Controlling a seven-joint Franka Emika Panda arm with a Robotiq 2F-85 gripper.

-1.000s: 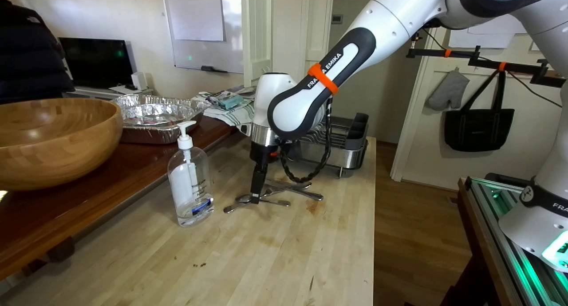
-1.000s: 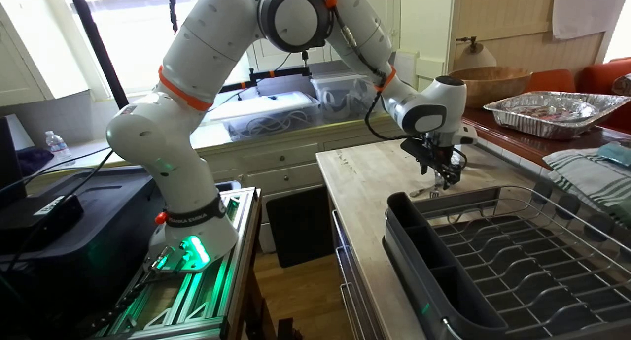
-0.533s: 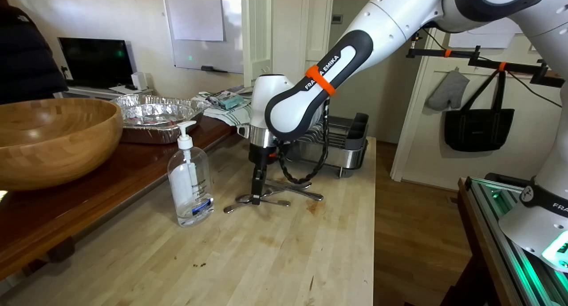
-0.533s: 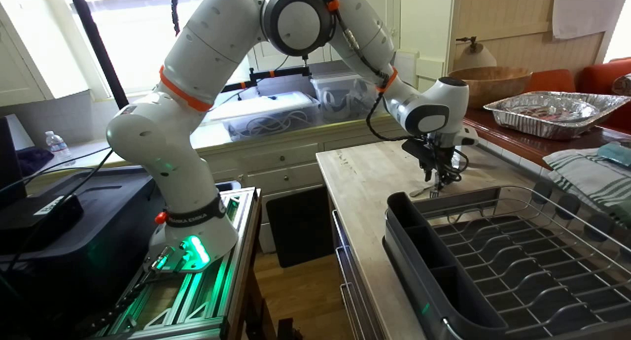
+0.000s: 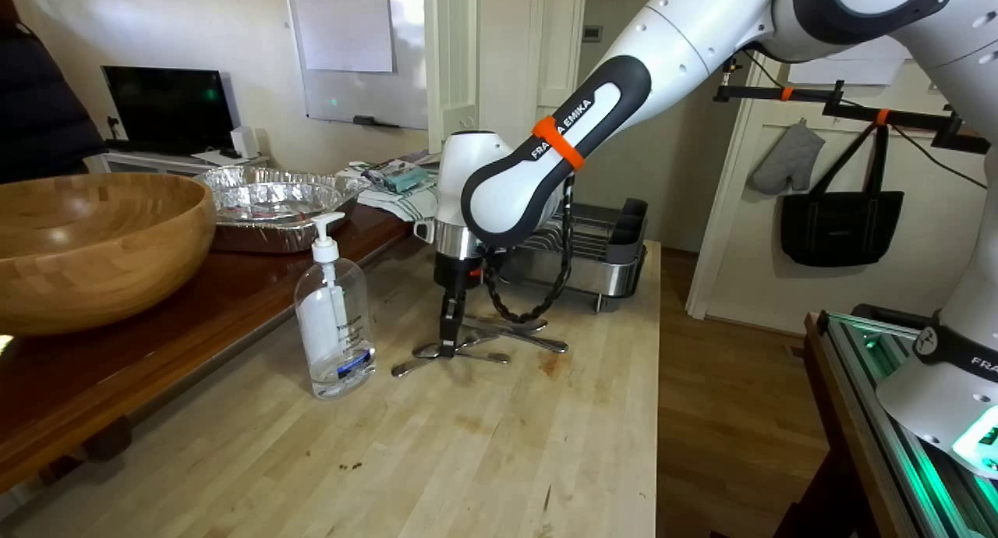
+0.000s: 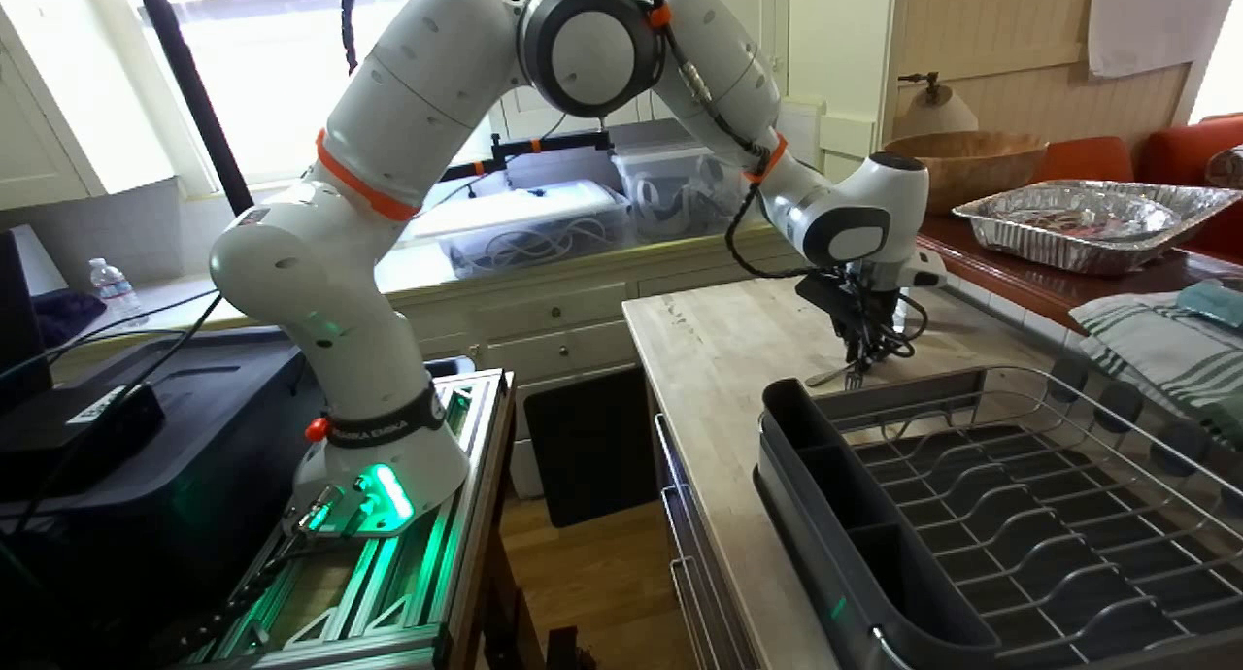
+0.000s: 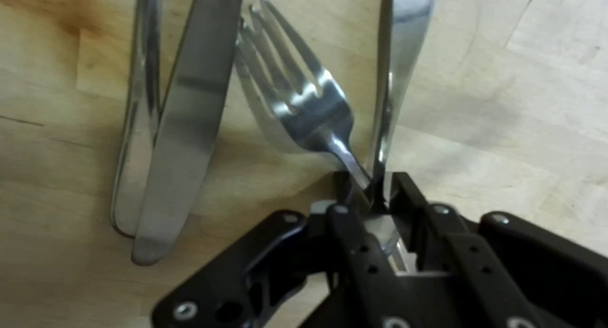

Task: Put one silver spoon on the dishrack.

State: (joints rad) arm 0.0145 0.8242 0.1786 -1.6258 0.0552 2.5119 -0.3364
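Observation:
The silver spoon (image 7: 409,26) lies on the wooden table, its handle pointing away from my gripper (image 7: 371,179) in the wrist view and its bowl down between the fingers. A fork (image 7: 319,116) crosses it there, so the necks of both pieces stand between the half-closed jaws. A narrow gap shows between the spoon's neck and the right finger (image 7: 404,188). In an exterior view the gripper (image 5: 447,352) points down at table level, over the crossed pieces. The wire dishrack (image 6: 913,404) stands on the same table, away from the gripper.
A knife (image 7: 187,114) and another handle (image 7: 135,176) lie close beside the fork. A clear soap bottle (image 5: 335,327) stands near the gripper. A wooden bowl (image 5: 101,249), foil trays (image 5: 273,218) and a striped towel (image 6: 1136,330) rest on the higher brown counter alongside.
The jaws have drawn much closer together around the cutlery. The arm has shifted slightly to the left in the exterior view with the bottle, and the leftmost handle end has moved very slightly.

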